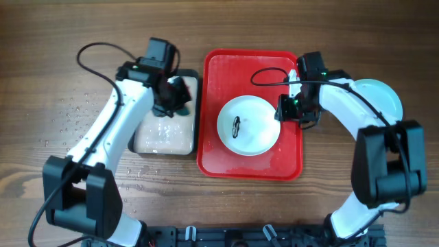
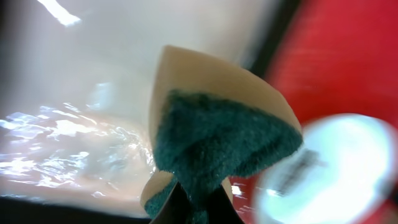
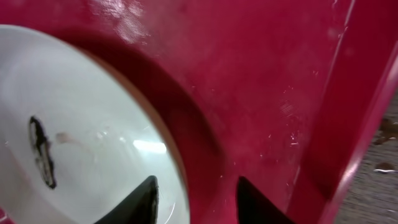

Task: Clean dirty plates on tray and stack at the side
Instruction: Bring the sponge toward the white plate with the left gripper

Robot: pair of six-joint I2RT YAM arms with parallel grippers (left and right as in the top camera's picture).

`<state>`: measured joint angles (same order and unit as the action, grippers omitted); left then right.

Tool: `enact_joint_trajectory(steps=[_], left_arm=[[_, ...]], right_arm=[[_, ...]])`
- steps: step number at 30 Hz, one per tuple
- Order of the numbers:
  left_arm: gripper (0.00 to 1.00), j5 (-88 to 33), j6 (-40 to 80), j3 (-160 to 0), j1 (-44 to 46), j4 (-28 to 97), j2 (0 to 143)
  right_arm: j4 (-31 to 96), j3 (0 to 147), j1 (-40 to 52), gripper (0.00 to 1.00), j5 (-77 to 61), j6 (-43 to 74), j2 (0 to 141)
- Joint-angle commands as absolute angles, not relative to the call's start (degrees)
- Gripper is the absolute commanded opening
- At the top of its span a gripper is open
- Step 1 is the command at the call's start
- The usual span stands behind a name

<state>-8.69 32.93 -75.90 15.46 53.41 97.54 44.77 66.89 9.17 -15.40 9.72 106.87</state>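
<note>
A white plate (image 1: 248, 125) with a black smear lies in the red tray (image 1: 233, 68). My right gripper (image 1: 285, 110) is open at the plate's right rim. In the right wrist view its fingers (image 3: 199, 202) straddle the rim, one over the plate (image 3: 81, 124) and one over the tray (image 3: 261, 74). My left gripper (image 1: 175, 92) is shut on a green and cream sponge (image 2: 217, 124), its jaws (image 2: 196, 208) over the small tray. A light blue plate (image 1: 384, 95) lies on the table at the right, partly hidden by my right arm.
A black-rimmed tray (image 1: 164, 137) with a wet cream inside stands left of the red tray. Water drops are scattered on the wooden table at the left (image 1: 75, 113). The red tray's raised rim runs beside the right gripper.
</note>
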Motion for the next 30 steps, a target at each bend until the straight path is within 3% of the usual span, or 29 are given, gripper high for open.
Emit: enact_joint_trajectory(steps=[1,4,5,11,13,16,18,20,24,30], left_arm=[[0.04,-12.2,38.1,-76.4,22.5,49.7,98.8],[0.04,-12.2,39.5,-76.4,30.5,43.2,104.0],[0.04,-12.2,39.5,-76.4,32.6,41.1,105.6],[0.04,-11.7,39.9,-76.4,41.3,28.9,116.8],[0.04,-7.1,42.3,-76.4,41.2,32.6,118.3],[0.04,12.3,47.0,-76.5,38.7,43.7,118.5],[0.04,15.0,47.0,-76.6,35.9,48.3,118.5],[0.04,10.4,46.7,-76.6,33.5,47.9,118.5],[0.04,-17.8,46.8,-76.6,33.6,35.7,118.7],[0.04,-19.0,48.5,-76.6,38.9,28.3,122.6]], right_arm=[[45.7,66.7,9.1,0.28,-16.6,9.0,111.1],[45.7,66.6,9.2,0.06,-16.5,9.2,111.2],[45.6,66.6,9.2,0.04,-16.5,9.2,111.2],[45.6,66.6,9.2,0.04,-16.3,9.6,111.2],[45.7,66.6,9.2,0.04,-16.4,9.6,111.2],[45.9,66.6,9.2,0.04,-16.3,9.6,111.2],[45.9,66.6,9.2,0.04,-16.3,9.6,111.2],[45.9,66.6,9.2,0.04,-16.3,9.6,111.2],[45.9,66.6,9.2,0.05,-16.3,9.6,111.2],[46.1,66.6,9.2,0.04,-16.3,9.6,111.2]])
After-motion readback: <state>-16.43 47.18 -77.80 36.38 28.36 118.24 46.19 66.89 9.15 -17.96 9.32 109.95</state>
